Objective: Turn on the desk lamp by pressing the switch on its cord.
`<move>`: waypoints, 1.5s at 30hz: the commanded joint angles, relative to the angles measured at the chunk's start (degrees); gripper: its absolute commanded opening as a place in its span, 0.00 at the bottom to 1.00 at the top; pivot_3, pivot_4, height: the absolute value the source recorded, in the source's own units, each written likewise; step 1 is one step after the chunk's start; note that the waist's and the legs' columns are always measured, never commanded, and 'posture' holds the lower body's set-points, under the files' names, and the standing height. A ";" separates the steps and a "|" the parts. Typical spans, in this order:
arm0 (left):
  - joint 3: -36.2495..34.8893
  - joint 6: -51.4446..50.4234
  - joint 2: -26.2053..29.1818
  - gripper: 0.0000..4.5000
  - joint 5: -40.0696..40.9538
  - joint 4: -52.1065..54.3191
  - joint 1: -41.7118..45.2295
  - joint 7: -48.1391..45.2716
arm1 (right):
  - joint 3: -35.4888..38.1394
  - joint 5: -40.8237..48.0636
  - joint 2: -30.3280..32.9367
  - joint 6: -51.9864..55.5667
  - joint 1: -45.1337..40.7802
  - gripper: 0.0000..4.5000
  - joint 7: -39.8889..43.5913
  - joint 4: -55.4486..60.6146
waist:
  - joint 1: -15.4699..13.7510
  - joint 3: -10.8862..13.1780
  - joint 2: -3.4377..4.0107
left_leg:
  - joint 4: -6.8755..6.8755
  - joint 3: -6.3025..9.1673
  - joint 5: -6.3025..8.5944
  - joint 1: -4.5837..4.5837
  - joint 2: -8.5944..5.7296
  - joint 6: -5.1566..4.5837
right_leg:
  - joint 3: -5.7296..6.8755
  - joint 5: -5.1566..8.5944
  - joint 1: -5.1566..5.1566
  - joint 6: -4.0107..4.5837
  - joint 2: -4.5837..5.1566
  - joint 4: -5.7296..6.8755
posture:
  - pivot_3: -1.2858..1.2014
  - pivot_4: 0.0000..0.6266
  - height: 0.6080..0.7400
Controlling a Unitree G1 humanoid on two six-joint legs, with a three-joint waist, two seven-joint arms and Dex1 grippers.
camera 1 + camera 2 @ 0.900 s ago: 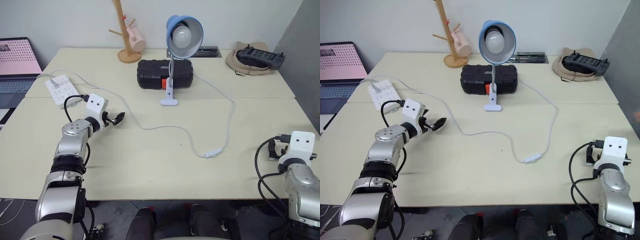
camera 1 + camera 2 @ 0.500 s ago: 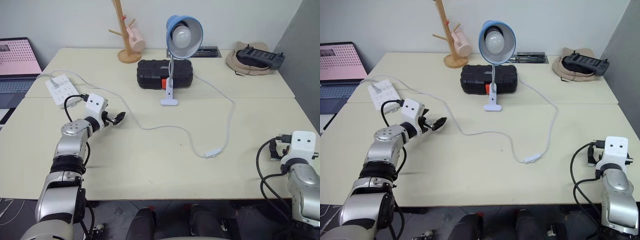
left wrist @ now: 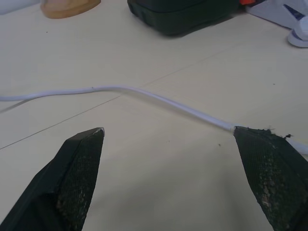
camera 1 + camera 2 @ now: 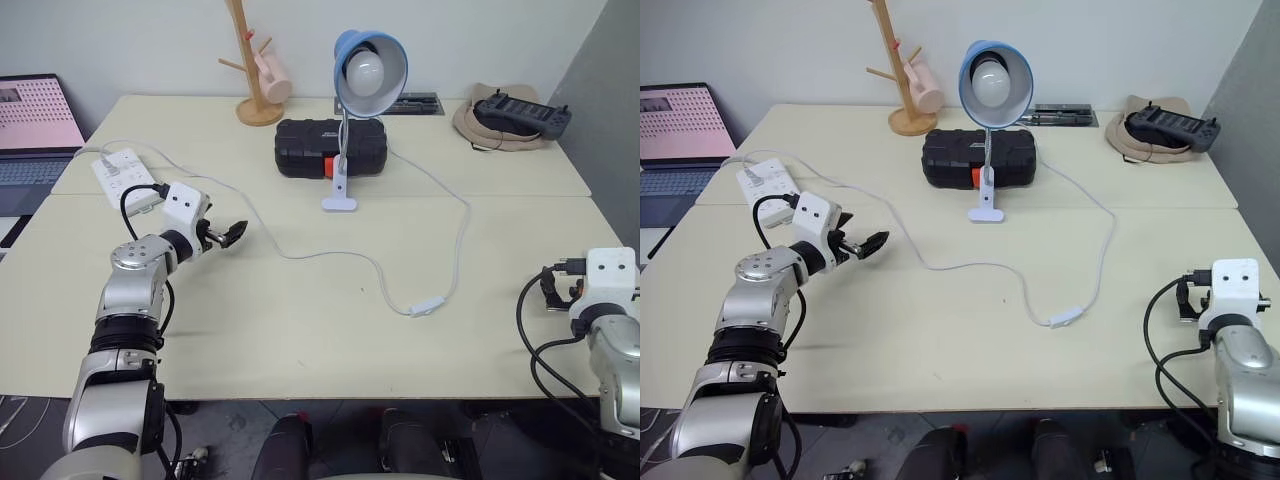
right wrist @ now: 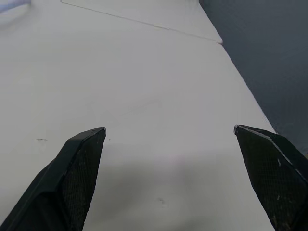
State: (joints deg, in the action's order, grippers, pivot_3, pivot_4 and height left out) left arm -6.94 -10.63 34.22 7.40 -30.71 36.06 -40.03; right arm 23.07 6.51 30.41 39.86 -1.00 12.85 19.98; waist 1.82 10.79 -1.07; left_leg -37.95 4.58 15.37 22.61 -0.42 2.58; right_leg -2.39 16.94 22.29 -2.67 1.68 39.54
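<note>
White plastic, small and oblong: the inline switch (image 4: pixel 427 306) lies flat on the pale table (image 4: pixel 300 340), toward its near right, strung on the long thin white cord (image 4: pixel 330 257) that loops back to the small desk lamp with blue dome shade and round white bulb (image 4: pixel 368 70) standing unlit near the far middle. Likely light and hard, prone to skid or roll on the smooth top, with the limp cord giving no resistance; best pressed straight down on its upper face, or pinched across its sides to steady it, never tugged by the cord, lest the light lamp topple. Left gripper (image 4: pixel 231 234) held wide and empty just above the table, near the cord's left stretch, well apart from the switch. Right gripper (image 5: pixel 175 159) likewise spread wide, empty, over bare table at the near right edge. Against the earlier frames: left arm drawn slightly leftward, white wrist block now nearer the white multi-socket power strip (image 4: pixel 124 172); right wrist shifted a little toward the right edge; lamp, cord and switch unmoved.
</note>
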 commanded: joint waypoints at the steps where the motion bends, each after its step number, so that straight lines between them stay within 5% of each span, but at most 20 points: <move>1: 1.42 -2.59 1.78 1.00 1.72 7.64 -0.48 -4.84 | -0.04 7.42 5.11 -0.41 -0.05 0.99 11.85 4.77 | 0.00 0.00 0.00 | 0.00 0.00 0.00 0.00 0.01 0.00 | 0.00 0.00 0.00 0.00 0.00 0.00 | 0.52 0.24 1.00; 9: 11.74 -12.35 8.59 1.00 7.12 27.45 -3.37 -27.20 | 2.06 25.52 25.55 6.75 7.98 0.99 41.96 15.02 | -0.09 -0.01 -0.02 | -0.06 0.00 0.00 0.08 0.06 -0.01 | 0.12 0.00 -0.11 0.00 -0.02 -0.16 | 0.52 0.24 1.00; 17: 16.99 -15.10 11.48 1.00 11.43 39.75 -4.62 -37.05 | -9.55 19.92 33.70 -4.64 2.85 0.99 49.95 9.96 | 0.04 0.00 -0.01 | -0.04 -0.14 0.01 -0.03 0.13 -0.01 | 0.03 -0.01 -0.27 -0.04 -0.27 -0.49 | 0.52 0.24 1.00; 28: 16.04 -14.31 10.27 1.00 12.09 41.38 -6.22 -35.42 | -33.07 4.98 29.43 -25.34 -19.68 0.99 61.40 -12.94 | 0.00 0.01 -0.02 | -0.07 -0.14 0.01 0.14 0.21 -0.01 | 0.07 -0.01 -0.12 -0.01 -0.22 -0.50 | 0.52 0.24 1.00; 43: 14.66 -15.52 10.47 1.00 13.17 45.90 -11.01 -30.96 | -39.42 -0.38 21.65 -33.69 -27.74 0.99 67.15 -25.20 | -0.07 0.02 -0.01 | -0.11 0.05 0.00 0.15 0.28 0.00 | 0.08 -0.02 -0.09 -0.01 -0.19 -0.40 | 0.52 0.24 1.00; 45: 14.95 -15.32 10.30 1.00 13.07 45.82 -10.98 -30.71 | -39.62 -0.92 20.79 -34.34 -28.24 0.91 67.16 -26.77 | -0.07 0.02 -0.01 | -0.11 0.04 0.00 0.12 0.27 0.00 | 0.08 -0.02 -0.10 0.00 -0.19 -0.39 | 0.52 0.24 1.00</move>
State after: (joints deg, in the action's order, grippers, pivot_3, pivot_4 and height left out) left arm 9.33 -26.09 44.45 19.44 13.13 25.01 -71.23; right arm -16.90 5.77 51.30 6.79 -28.22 79.32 -6.08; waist 1.75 10.81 -1.07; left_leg -38.06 4.62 15.38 22.72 -0.18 2.58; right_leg -2.31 16.92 22.18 -2.67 1.49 39.16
